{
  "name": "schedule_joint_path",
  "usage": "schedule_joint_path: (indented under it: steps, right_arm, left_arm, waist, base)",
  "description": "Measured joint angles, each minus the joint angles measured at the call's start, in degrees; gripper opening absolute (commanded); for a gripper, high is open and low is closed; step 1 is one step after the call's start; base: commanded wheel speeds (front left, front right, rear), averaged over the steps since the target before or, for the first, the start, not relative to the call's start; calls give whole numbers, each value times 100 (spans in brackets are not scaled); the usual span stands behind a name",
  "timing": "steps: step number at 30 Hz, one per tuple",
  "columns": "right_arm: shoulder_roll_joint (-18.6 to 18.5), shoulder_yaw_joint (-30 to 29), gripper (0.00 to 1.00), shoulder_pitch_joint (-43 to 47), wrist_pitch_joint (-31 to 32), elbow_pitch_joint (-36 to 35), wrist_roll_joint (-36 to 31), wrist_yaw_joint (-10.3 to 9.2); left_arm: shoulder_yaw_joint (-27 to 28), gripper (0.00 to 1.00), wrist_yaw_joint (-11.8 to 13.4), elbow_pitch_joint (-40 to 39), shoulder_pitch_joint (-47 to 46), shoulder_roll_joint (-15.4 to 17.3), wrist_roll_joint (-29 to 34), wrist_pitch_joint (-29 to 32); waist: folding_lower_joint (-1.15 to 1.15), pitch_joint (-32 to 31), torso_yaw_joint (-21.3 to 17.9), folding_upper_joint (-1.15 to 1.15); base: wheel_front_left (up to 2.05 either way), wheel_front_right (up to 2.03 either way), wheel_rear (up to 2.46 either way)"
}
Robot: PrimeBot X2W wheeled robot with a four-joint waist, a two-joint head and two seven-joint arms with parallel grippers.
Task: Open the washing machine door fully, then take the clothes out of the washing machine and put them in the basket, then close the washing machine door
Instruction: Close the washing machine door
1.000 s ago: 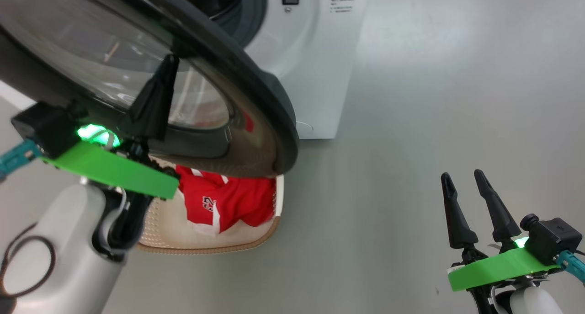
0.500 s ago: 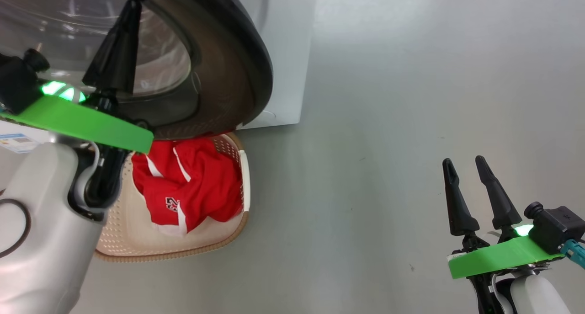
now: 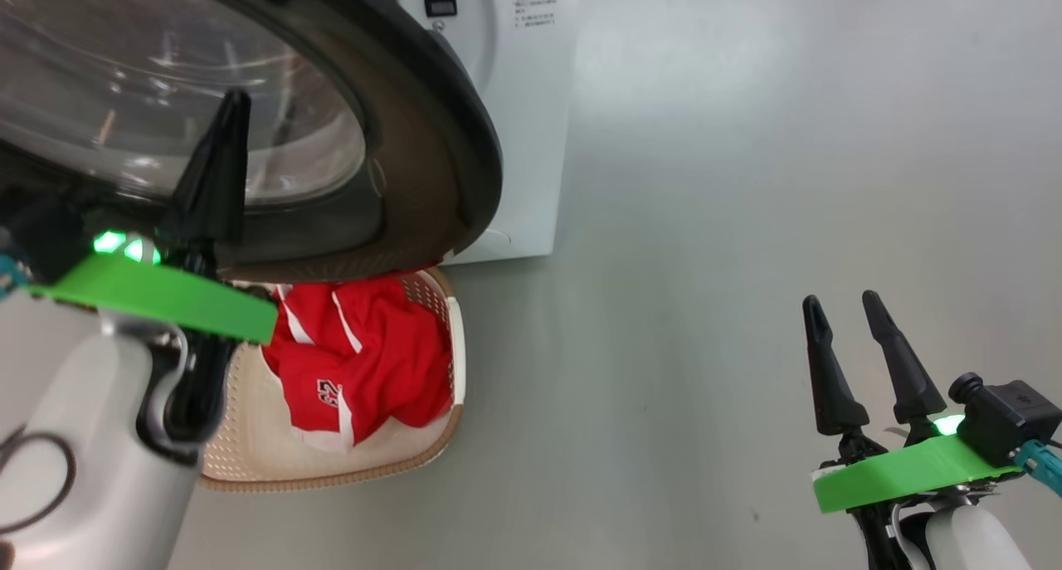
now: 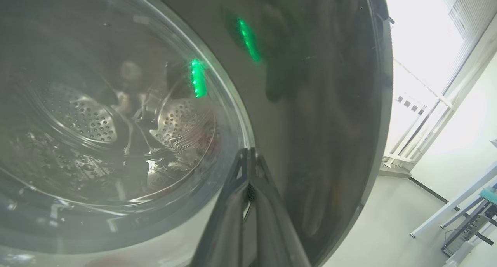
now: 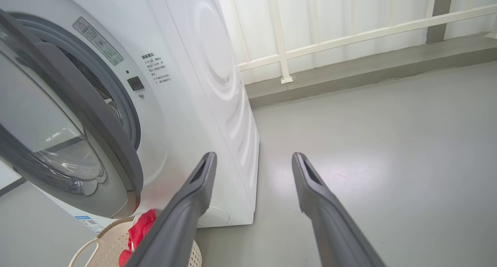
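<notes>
Washing machine door (image 3: 415, 138) hangs ajar, clenched left gripper (image 3: 235, 109) at its glass; clothes (image 3: 357, 354) lie in the basket (image 3: 249, 429) at its six o'clock; right gripper (image 3: 840, 300), four o'clock, spread empty.

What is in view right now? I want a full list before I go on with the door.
washing machine: one, white, upper left.
washing machine door: one, black rim and clear glass, partly open above the basket.
basket: one, cream with a brown rim, on the floor below the door.
sports jersey: one, red with white trim, in the basket.
floor: grey, all around.
railing: one, white, behind the machine.
left gripper: one, dark fingers shut, at the door's outer face.
right gripper: one, dark fingers open, empty, lower right.
</notes>
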Motion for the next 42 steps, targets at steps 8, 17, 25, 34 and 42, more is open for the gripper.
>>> schedule_joint_path:
  steps: [8,17,25,34,42]
  right_arm:
    - [1,5,100,242,0,53,-58,0]
    - [4,-37,100,555,0,51,-143,1]
    - [14,-154,100,734,0,53,-211,1]
    - [33,-190,100,838,0,52,-240,0]
    - [44,-216,100,967,0,32,-242,1]
  left_arm:
    - [436,0,0,-146,955,-55,176,0]
    - [959,14,-1,-371,2156,-248,948,0]
    - [1519,36,-1,-500,2918,-375,1601,1]
    - [2028,95,-2,-632,3560,-566,1997,2]
    - [2321,100,-2,-829,3921,-684,2238,5]
  waist:
    - [0,-339,77,0]
    - [0,-675,196,0]
    - [0,-833,293,0]
    - [0,-963,294,0]
    - [0,-1015,252,0]
  base:
    - [0,0,0]
    - [0,0,0]
    - [0,0,0]
    - [0,0,0]
    - [0,0,0]
